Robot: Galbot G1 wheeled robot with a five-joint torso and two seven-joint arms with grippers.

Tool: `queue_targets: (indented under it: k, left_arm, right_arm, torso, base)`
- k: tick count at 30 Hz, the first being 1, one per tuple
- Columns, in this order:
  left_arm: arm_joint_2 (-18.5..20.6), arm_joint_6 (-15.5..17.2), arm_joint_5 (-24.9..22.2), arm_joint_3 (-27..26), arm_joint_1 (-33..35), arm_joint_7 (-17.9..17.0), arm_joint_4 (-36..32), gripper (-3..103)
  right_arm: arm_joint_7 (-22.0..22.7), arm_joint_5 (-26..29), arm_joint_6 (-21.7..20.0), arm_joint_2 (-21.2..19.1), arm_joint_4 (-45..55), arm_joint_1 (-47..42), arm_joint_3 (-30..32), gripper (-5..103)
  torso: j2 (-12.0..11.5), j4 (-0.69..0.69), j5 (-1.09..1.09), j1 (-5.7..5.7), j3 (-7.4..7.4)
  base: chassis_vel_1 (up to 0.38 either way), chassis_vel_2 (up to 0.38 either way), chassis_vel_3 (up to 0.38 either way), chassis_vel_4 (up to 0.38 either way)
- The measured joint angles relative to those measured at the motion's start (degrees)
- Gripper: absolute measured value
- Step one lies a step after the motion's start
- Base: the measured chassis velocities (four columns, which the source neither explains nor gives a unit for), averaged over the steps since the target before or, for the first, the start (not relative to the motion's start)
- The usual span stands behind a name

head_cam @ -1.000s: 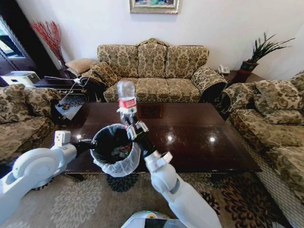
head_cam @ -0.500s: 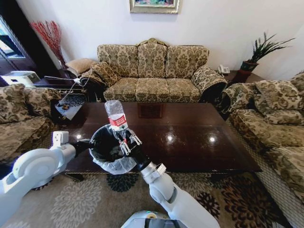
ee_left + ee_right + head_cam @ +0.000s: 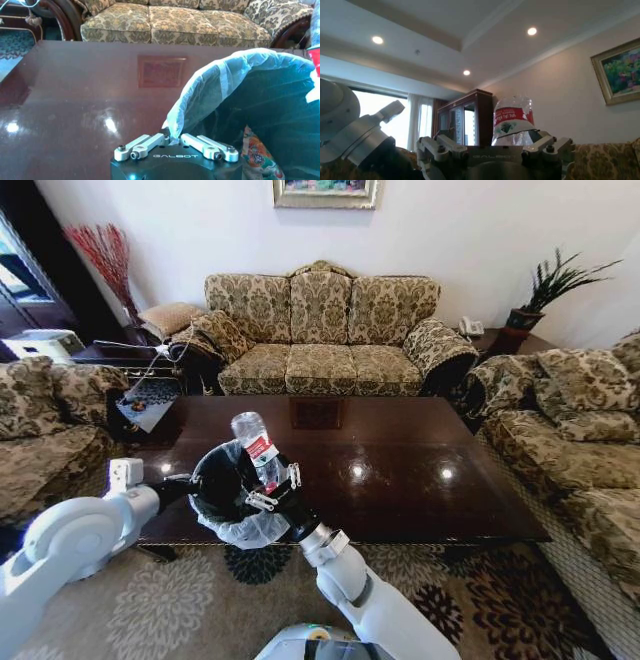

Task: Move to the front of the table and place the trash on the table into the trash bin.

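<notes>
My right gripper (image 3: 272, 483) is opening to release the trash, a clear plastic bottle with a red label (image 3: 256, 444), tilted over the mouth of the trash bin (image 3: 240, 528). The bin is black with a white bag over its rim and stands at the near edge of the dark brown table (image 3: 420, 470). At the bin's left side, my left gripper (image 3: 190, 481) is shut on the bag rim. Its wrist view shows the left gripper (image 3: 172, 141) pinching the bag (image 3: 225, 82), with a colourful wrapper (image 3: 257, 157) inside. The right wrist view has the bottle (image 3: 512, 120) upright in the right gripper (image 3: 495, 147).
Patterned sofas stand behind the table (image 3: 320, 330), to its left (image 3: 50, 420) and to its right (image 3: 570, 430). A side table with a magazine (image 3: 145, 405) sits at the back left. A potted plant (image 3: 540, 295) stands at the back right. Patterned carpet (image 3: 480, 590) lies under me.
My right gripper has carried the bottle left and down from above the table edge to the bin's mouth, tilting it. The left gripper has kept hold of the bin's bag.
</notes>
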Motion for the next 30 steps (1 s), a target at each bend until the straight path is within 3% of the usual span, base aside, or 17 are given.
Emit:
queue_targets:
  k: [5, 8, 14, 16, 20, 24, 30]
  left_arm:
    - [-0.9, 0.2, 0.5, -0.4, 0.6, 0.0, -1.0, 0]
    - [-1.1, 0.2, 0.6, -0.4, 0.6, 0.1, -1.4, 0]
    - [-1.7, 0.4, 0.6, -0.2, 0.6, 0.2, -1.5, 0]
    - [-1.7, 0.4, 0.6, -0.1, 0.6, 0.2, -1.4, 0]
    - [-1.2, 0.4, 0.7, 0.2, 0.6, 0.2, -1.5, 0]
    - [-1.1, 0.4, 0.6, 0.2, 0.6, 0.3, -1.6, 0]
    - [-1.2, 0.3, 0.5, 0.1, 0.9, 0.2, -1.5, 0]
  right_arm:
    - [-3.6, -5.9, -0.2, -2.0, -0.4, 1.3, -0.4, 100]
    - [-5.4, -5.8, -2.5, -3.8, 0.1, 1.8, -1.1, 100]
    - [-8.1, -6.0, -3.2, -7.6, 0.9, 2.5, -0.6, 100]
    - [-13.0, -4.7, -2.6, -10.1, 1.7, 3.0, 0.2, 100]
    - [-17.9, -6.7, -1.8, -12.2, 2.8, 2.9, 0.1, 100]
    - [-19.2, -7.3, -4.1, -13.4, 4.9, 1.9, 0.7, 100]
    - [-21.5, -9.1, -4.2, -14.0, 5.4, 1.8, 3.3, 100]
  torso:
    - [0.0, 0.01, 0.01, 0.00, 0.00]
    - [0.0, 0.00, -0.01, 0.00, 0.00]
    - [0.0, 0.00, 0.00, 0.00, 0.00]
    - [0.0, 0.01, 0.00, 0.00, 0.00]
    - [0.0, 0.00, 0.01, 0.00, 0.00]
    - [0.0, 0.00, 0.00, 0.00, 0.00]
    - [0.0, 0.01, 0.00, 0.00, 0.00]
  base:
    - [0.000, 0.000, 0.000, 0.000]
    - [0.000, 0.000, 0.000, 0.000]
    - [0.000, 0.000, 0.000, 0.000]
    - [0.000, 0.000, 0.000, 0.000]
    - [0.000, 0.000, 0.000, 0.000]
    - [0.000, 0.000, 0.000, 0.000]
    - [0.000, 0.000, 0.000, 0.000]
